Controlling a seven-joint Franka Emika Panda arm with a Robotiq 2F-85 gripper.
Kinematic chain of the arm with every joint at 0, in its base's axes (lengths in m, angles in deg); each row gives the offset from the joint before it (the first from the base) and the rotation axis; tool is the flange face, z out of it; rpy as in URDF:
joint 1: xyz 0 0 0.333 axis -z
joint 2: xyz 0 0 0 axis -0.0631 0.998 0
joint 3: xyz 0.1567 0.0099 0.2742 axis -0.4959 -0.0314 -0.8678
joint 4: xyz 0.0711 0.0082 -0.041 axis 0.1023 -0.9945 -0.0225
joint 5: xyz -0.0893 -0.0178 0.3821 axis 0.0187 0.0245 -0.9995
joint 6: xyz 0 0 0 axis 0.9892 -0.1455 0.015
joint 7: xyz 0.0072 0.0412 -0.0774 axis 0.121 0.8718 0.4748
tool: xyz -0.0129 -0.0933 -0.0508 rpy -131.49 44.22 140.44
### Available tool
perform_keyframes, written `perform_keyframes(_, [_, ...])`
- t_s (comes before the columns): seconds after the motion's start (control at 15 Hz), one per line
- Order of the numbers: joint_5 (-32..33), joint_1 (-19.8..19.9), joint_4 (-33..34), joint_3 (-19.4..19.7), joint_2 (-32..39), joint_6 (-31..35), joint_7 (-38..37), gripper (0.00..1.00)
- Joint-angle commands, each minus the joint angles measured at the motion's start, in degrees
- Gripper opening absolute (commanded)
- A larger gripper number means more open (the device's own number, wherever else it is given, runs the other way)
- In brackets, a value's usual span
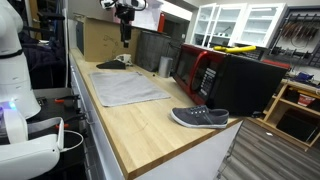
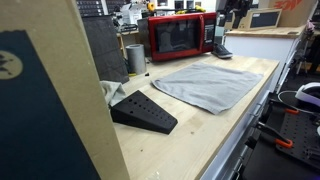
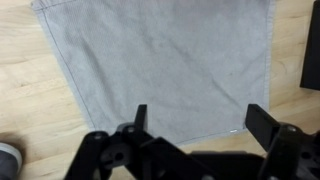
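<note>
We find the fingers (image 3: 140, 115) of the gripper (image 3: 198, 122) spread wide apart with nothing between them. In the wrist view they enter from the bottom of the frame. In an exterior view the gripper (image 1: 125, 40) hangs high over the bench, clear of every surface.

The grey cloth (image 3: 160, 60) lies flat on the wooden bench top (image 3: 30, 100), directly below the fingers and reaching upward from them to the top of the wrist frame. Its near hem runs left to right just at the fingertips, and its lower right corner sits close beside the right-hand finger. We judge its long axis to run along the bench, roughly parallel to the line between the two fingers. There is only this one arm.

Further out, the toe of a grey shoe (image 3: 8, 155) shows at the lower left of the wrist frame, apart from the cloth. A dark wedge-shaped object (image 2: 145, 112) lies beyond the cloth's opposite end. A red microwave (image 2: 178, 36) stands at the back of the bench.
</note>
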Motion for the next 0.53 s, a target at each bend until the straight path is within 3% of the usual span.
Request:
perform_keyframes(0.0, [-1.1, 1.3, -6.9, 2.2, 1.2, 10.2, 4.3, 1.0])
perform_keyframes(0.27, [-4.0, 1.0, -14.0, 6.3, 3.2, 19.1, 10.1, 1.0])
perform_keyframes(0.47, [-5.9, 1.1, -18.7, 9.1, 1.7, 20.6, 14.2, 1.0])
